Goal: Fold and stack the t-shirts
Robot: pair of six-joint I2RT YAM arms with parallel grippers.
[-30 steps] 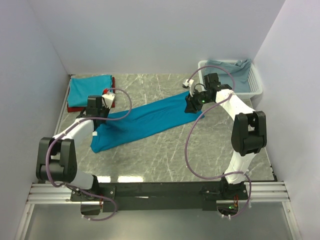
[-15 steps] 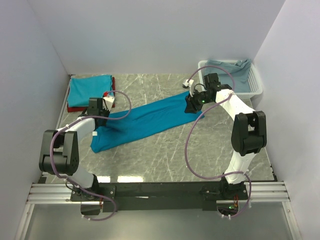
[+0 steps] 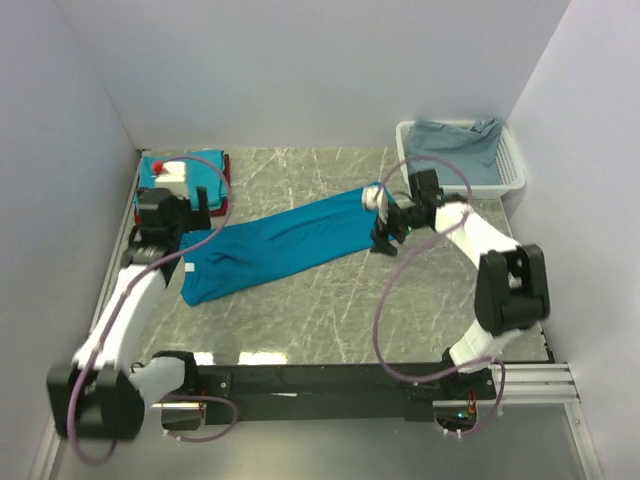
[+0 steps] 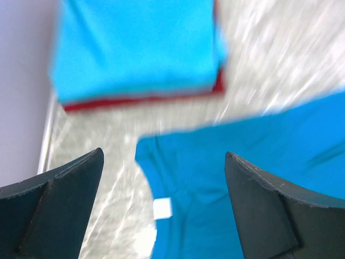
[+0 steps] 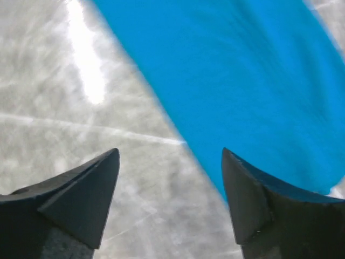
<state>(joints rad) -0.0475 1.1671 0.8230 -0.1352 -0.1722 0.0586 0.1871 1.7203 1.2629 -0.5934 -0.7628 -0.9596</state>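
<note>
The bright teal-blue cloth t-shirt (image 3: 290, 240), folded into a long band, is lying diagonally across the grey marbled table (image 3: 330, 310), its small white label (image 4: 161, 208) showing near the left end. The left gripper (image 4: 163, 155) is hovering over that end, jaws wide apart and holding nothing. The right gripper (image 5: 170, 151) is hanging open above the other end, apparently clear of the cloth, though blur is hiding contact. Each should be pinching both layers at a corner, I judge, bringing one end squarely over the other before adding it to the folded teal-over-dark-red stack (image 3: 212, 175).

Spread t-shirt (image 3: 280, 243) centre, folded stack (image 3: 207, 164) far left (basket (image 3: 510, 183) far right)
</note>
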